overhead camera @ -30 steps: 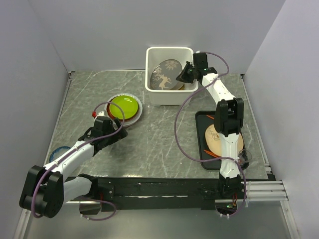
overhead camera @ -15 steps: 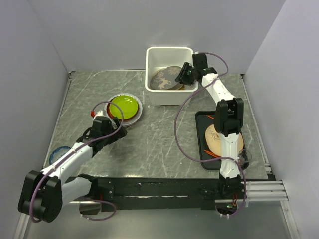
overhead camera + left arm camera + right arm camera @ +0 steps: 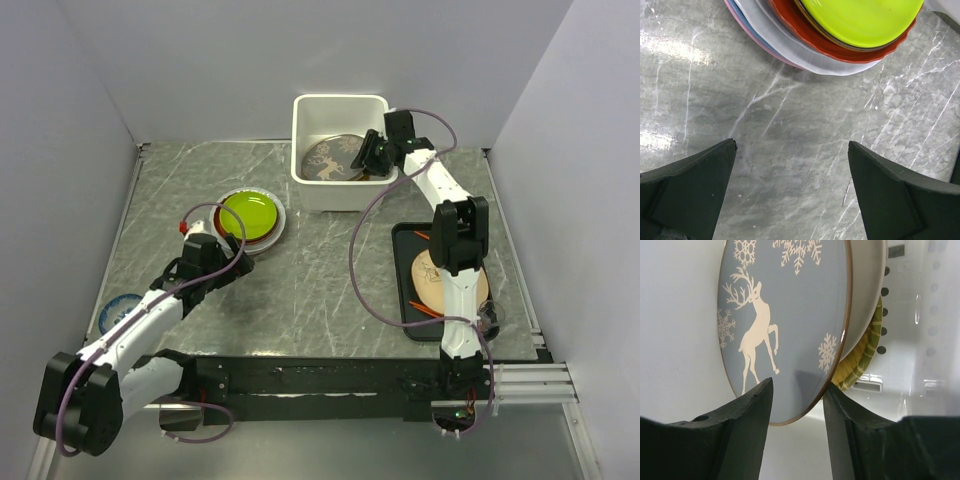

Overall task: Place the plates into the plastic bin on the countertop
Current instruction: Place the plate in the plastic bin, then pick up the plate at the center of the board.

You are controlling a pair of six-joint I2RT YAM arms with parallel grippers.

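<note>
The white plastic bin (image 3: 340,101) stands at the back of the countertop (image 3: 320,290). Inside it a grey reindeer plate (image 3: 330,160) (image 3: 785,315) leans on a cream plate (image 3: 867,300), with a woven tan one (image 3: 860,360) behind. My right gripper (image 3: 362,155) (image 3: 797,382) reaches into the bin, open, with that plate's lower rim loose between its fingers. A stack topped by a lime green plate (image 3: 247,214) (image 3: 860,20) over a red-brown plate (image 3: 840,47) and a white plate (image 3: 785,45) sits left of centre. My left gripper (image 3: 232,252) (image 3: 791,144) hovers open just short of the stack, holding nothing.
A black tray (image 3: 405,300) at the right holds a tan plate (image 3: 450,285), partly under the right arm. A pale blue plate (image 3: 118,308) lies near the left wall. White walls close in the back and both sides.
The right jaws have spread apart, and the grey reindeer plate has dropped lower into the bin. The left gripper has stayed nearly in place by the stack.
</note>
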